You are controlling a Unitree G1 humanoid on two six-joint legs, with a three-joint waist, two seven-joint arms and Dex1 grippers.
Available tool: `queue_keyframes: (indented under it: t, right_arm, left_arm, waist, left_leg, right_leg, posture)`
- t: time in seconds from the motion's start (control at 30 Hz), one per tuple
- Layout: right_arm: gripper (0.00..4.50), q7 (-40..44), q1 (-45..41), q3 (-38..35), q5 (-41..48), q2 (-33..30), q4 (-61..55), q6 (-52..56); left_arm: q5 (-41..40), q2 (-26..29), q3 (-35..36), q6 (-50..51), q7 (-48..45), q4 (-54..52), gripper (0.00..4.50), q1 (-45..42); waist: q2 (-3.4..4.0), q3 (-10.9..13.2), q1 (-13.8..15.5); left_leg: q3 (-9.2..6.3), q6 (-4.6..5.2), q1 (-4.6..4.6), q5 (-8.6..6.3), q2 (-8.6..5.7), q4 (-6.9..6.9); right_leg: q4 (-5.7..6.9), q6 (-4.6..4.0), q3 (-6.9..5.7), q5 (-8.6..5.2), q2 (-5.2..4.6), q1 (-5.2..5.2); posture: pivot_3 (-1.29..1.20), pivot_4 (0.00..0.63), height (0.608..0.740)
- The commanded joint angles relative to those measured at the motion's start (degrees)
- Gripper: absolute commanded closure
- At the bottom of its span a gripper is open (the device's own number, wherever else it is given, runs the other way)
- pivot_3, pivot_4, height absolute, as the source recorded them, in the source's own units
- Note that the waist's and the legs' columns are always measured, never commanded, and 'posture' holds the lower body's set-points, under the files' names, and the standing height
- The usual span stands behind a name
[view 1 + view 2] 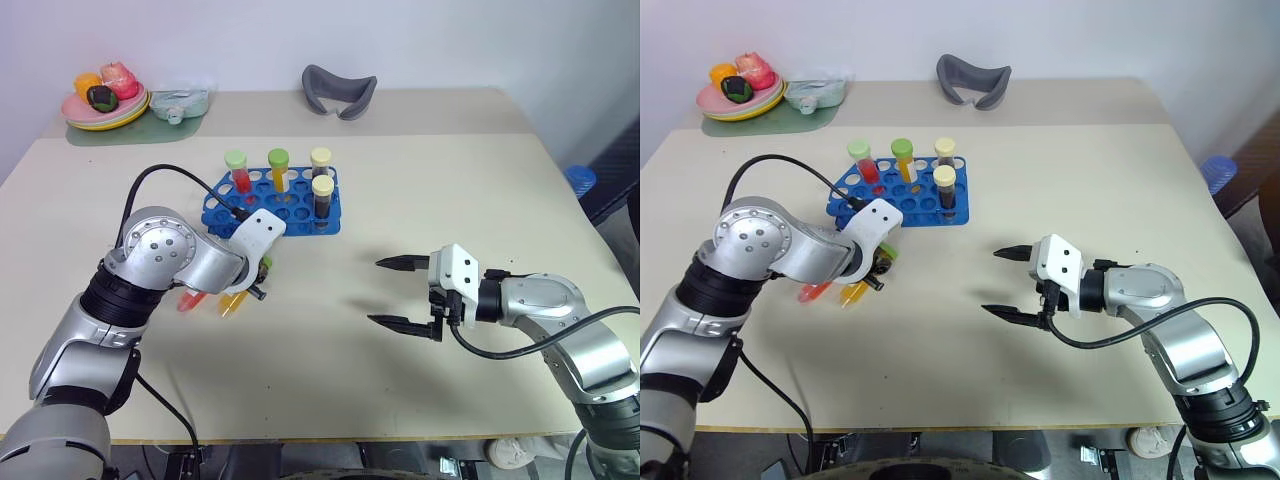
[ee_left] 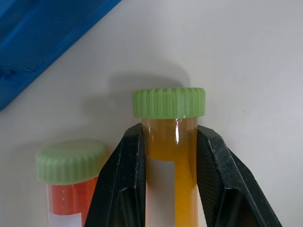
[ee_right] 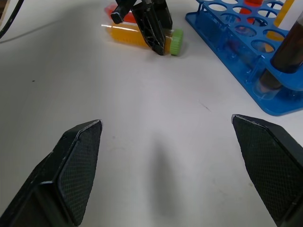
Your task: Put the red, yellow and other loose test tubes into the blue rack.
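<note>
The left gripper [image 2: 173,156] is clamped on the yellow-orange tube [image 2: 171,142], its two black fingers [image 2: 124,179] pressed against the glass just below the green cap. That tube lies flat on the beige table [image 1: 420,200], just at 6 o'clock of the blue rack [image 1: 272,199], cap pointing toward the rack. Right beside it, on the 9 o'clock side, lies the red tube [image 2: 71,179], also green-capped with a white label, loose on the tabletop.

Up in the rack, four tubes stand upright: a red one [image 1: 238,170], a yellow one [image 1: 278,168], a cream-capped one at the back [image 1: 320,160] and a dark brown cream-capped one [image 1: 322,198] in front of it, the red one in the rack's 10-to-11 o'clock part, the others in its 12-to-3 o'clock part.

Over at 3 o'clock of the table, the right gripper [image 1: 400,293] hangs above bare tabletop with its fingers spread wide and nothing between them, pointing across toward the left arm, well apart from the rack.

At the far edge, 11 o'clock, a plate of toy food [image 1: 104,108] sits on a green mat, and a grey curved piece [image 1: 338,90] lies at 12 o'clock.
</note>
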Motion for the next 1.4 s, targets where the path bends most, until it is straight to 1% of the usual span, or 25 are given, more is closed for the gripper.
queue_keyframes:
  t: [0.03, 0.2, 0.3, 0.37, 0.4, 0.47, 0.53, 0.6, 0.67, 0.73, 0.77, 0.83, 0.9, 0.93, 1.0, 1.07, 1.13, 1.23, 1.4]
  right_arm:
    - [0.0, -0.3, -0.8, -0.5, 1.3, 0.5, -2.3, 0.0]
    - [0.0, -0.6, -0.6, -0.8, 1.9, 0.9, -2.3, 0.2]
    - [0.0, -0.8, -0.7, -0.6, 2.0, 1.1, -2.2, 0.3]
    - [0.0, -0.8, -0.7, -0.6, 2.0, 1.2, -2.1, 0.3]
    - [0.0, -0.8, -0.7, -0.6, 2.1, 1.2, -2.1, 0.3]
    - [0.0, -0.8, -0.7, -0.7, 2.1, 1.3, -2.1, 0.4]
    - [0.0, -0.7, -0.6, -0.9, 2.3, 1.2, -2.0, 0.3]
    - [0.0, -0.6, -0.6, -0.9, 2.3, 1.3, -1.7, 0.2]
    - [0.0, -0.5, -0.8, -0.4, 2.2, 1.7, -1.4, 0.0]
    - [0.0, -0.4, -1.2, 0.0, 2.1, 2.0, -1.1, -0.1]
    - [0.0, -0.5, -1.4, 0.3, 2.0, 2.2, -1.0, -0.1]
    - [0.0, -0.5, -1.8, 0.5, 2.0, 2.5, -0.9, 0.0]
    - [0.0, -0.6, -2.0, 0.7, 1.9, 2.8, -0.8, 0.2]
    - [0.0, -0.7, -2.1, 0.9, 1.9, 3.0, -0.9, 0.3]
    - [0.0, -1.1, -2.5, 1.2, 2.1, 3.4, -1.2, 0.8]
    - [0.0, -1.3, -2.8, 1.2, 2.1, 3.8, -1.3, 1.0]
    - [0.0, -1.4, -2.8, 1.2, 2.0, 4.0, -1.3, 1.2]
    - [0.0, -1.8, -2.8, 1.0, 2.0, 4.2, -1.4, 1.3]
    - [0.0, -2.4, -2.6, 0.8, 2.1, 4.4, -1.7, 1.7]
  left_arm:
    - [1.4, -0.2, 1.6, 0.5, -1.0, -2.5, 3.67, -2.4]
    - [6.3, -0.7, 4.3, 0.5, -5.4, -4.6, 3.67, -4.1]
    - [13.1, -0.2, 5.8, -3.6, -10.6, -8.6, 3.67, -4.0]
    - [19.4, 2.5, 5.7, -10.3, -17.0, -13.8, 3.67, -2.9]
    - [23.7, 5.1, 5.4, -15.3, -21.2, -16.9, 3.67, -1.5]
    - [30.1, 8.2, 5.6, -22.5, -26.9, -20.5, 3.67, 1.4]
    - [35.1, 10.3, 8.3, -29.5, -31.3, -22.1, 3.67, 6.5]
    - [43.6, 13.2, 8.7, -39.7, -36.6, -24.0, 3.67, 12.1]
    - [46.4, 9.3, 13.7, -49.8, -39.6, -24.3, 3.67, 18.8]
    - [48.5, 4.5, 17.6, -58.4, -41.8, -24.0, 3.67, 23.0]
    - [48.1, 0.8, 20.0, -61.5, -42.0, -23.7, 3.67, 25.0]
    - [48.9, -3.7, 22.6, -65.2, -42.4, -23.0, 3.67, 27.2]
    - [51.0, -8.0, 22.7, -68.6, -43.1, -21.5, 3.67, 28.5]
    - [53.1, -10.4, 21.9, -72.5, -44.2, -20.8, 3.67, 29.0]
    - [57.6, -14.5, 20.4, -79.7, -45.6, -18.2, 3.67, 29.9]
    - [59.3, -18.0, 20.3, -84.6, -47.5, -15.7, 3.67, 30.6]
    - [62.3, -20.0, 19.4, -89.7, -50.1, -12.4, 3.67, 30.9]
    - [67.6, -20.8, 17.3, -96.7, -54.0, -7.3, 3.67, 31.2]
    - [67.9, -24.7, 17.2, -102.8, -58.6, 0.3, 3.67, 30.5]
  waist:
    - [0.0, 0.0, 0.1]
    - [0.0, 0.0, 0.0]
    - [0.0, 0.0, 0.0]
    - [0.0, 0.0, -0.1]
    - [0.0, 0.0, -0.1]
    - [0.0, 0.0, -0.1]
    - [0.01, 0.0, -0.1]
    - [0.0, 0.0, 0.0]
    - [0.0, 0.0, 0.1]
    - [-0.02, 0.0, 0.4]
    - [-0.06, 0.0, 0.5]
    - [-0.05, 0.0, 0.7]
    - [-0.05, 0.0, 0.8]
    - [-0.04, 0.0, 0.9]
    - [-0.03, 0.0, 1.1]
    - [-0.03, 0.0, 1.3]
    - [-0.03, 0.0, 1.4]
    - [-0.02, 0.0, 1.4]
    - [-0.02, 0.0, 1.4]
  left_leg:
    - [0.0, 0.0, -0.01, 0.0, 0.0, 0.0]
    - [0.0, -0.18, -0.07, 0.1, 0.0, 0.0]
    - [0.0, -0.2, -0.07, 0.11, 0.0, -0.01]
    - [0.01, -0.23, -0.09, 0.13, 0.0, -0.02]
    - [0.01, -0.25, -0.12, 0.14, 0.0, -0.03]
    - [0.04, -0.26, -0.12, 0.15, 0.0, -0.08]
    - [0.05, -0.27, -0.11, 0.15, 0.01, -0.11]
    - [0.05, -0.27, -0.12, 0.15, 0.01, -0.09]
    - [0.06, -0.26, -0.14, 0.14, 0.0, -0.07]
    - [0.07, -0.25, -0.18, 0.14, 0.0, -0.05]
    - [0.06, -0.24, -0.22, 0.13, 0.01, -0.02]
    - [0.06, -0.21, -0.27, 0.12, 0.01, 0.01]
    - [0.05, -0.11, -0.26, 0.06, 0.01, -0.01]
    - [0.05, 0.04, -0.24, -0.03, 0.01, 0.0]
    - [0.06, 0.07, -0.22, -0.04, 0.01, 0.0]
    - [0.07, 0.07, -0.22, -0.04, 0.0, 0.02]
    - [0.06, 0.07, -0.22, -0.04, 0.0, 0.01]
    - [0.06, 0.09, -0.21, -0.05, 0.0, 0.0]
    - [0.06, 0.12, -0.21, -0.06, 0.0, 0.01]
  right_leg:
    - [-0.01, 0.0, 0.0, 0.0, 0.0, 0.0]
    - [-0.02, 0.0, 0.0, 0.0, 0.0, -0.05]
    - [-0.02, 0.0, 0.0, 0.0, 0.0, -0.06]
    - [-0.02, 0.0, -0.01, 0.0, 0.01, -0.09]
    - [-0.02, 0.0, 0.0, 0.0, 0.01, -0.11]
    - [-0.04, 0.0, 0.01, 0.0, 0.01, -0.16]
    - [-0.05, 0.0, 0.01, 0.0, 0.01, -0.16]
    - [-0.09, 0.0, 0.01, 0.0, 0.0, -0.12]
    - [-0.12, 0.0, 0.01, 0.0, -0.01, -0.11]
    - [-0.14, 0.0, 0.0, 0.0, -0.03, -0.1]
    - [-0.16, 0.0, -0.02, 0.0, -0.04, -0.12]
    - [-0.18, 0.0, -0.02, 0.0, -0.05, -0.12]
    - [-0.21, 0.0, -0.03, 0.0, -0.04, -0.12]
    - [-0.19, 0.0, -0.03, 0.0, -0.05, -0.11]
    - [-0.19, 0.0, -0.02, 0.01, -0.05, -0.09]
    - [-0.21, 0.0, -0.02, 0.01, -0.05, -0.09]
    - [-0.19, 0.0, -0.02, 0.01, -0.04, -0.1]
    - [-0.2, 0.0, -0.03, 0.01, -0.03, -0.1]
    - [-0.2, 0.0, -0.03, 0.01, -0.03, -0.1]
  posture:
    - [0.0, 0.15, 0.74]
    - [0.0, 0.15, 0.74]
    - [0.0, 0.15, 0.74]
    - [0.0, 0.15, 0.74]
    - [0.0, 0.15, 0.74]
    - [0.0, 0.15, 0.74]
    - [0.0, 0.15, 0.74]
    - [0.0, 0.15, 0.74]
    - [0.0, 0.15, 0.74]
    - [0.0, 0.15, 0.74]
    - [0.0, 0.15, 0.74]
    - [0.0, 0.15, 0.74]
    - [0.0, 0.15, 0.74]
    - [0.0, 0.15, 0.74]
    - [0.0, 0.15, 0.74]
    - [0.0, 0.15, 0.74]
    - [0.0, 0.15, 0.74]
    - [0.0, 0.15, 0.74]
    - [0.0, 0.15, 0.74]
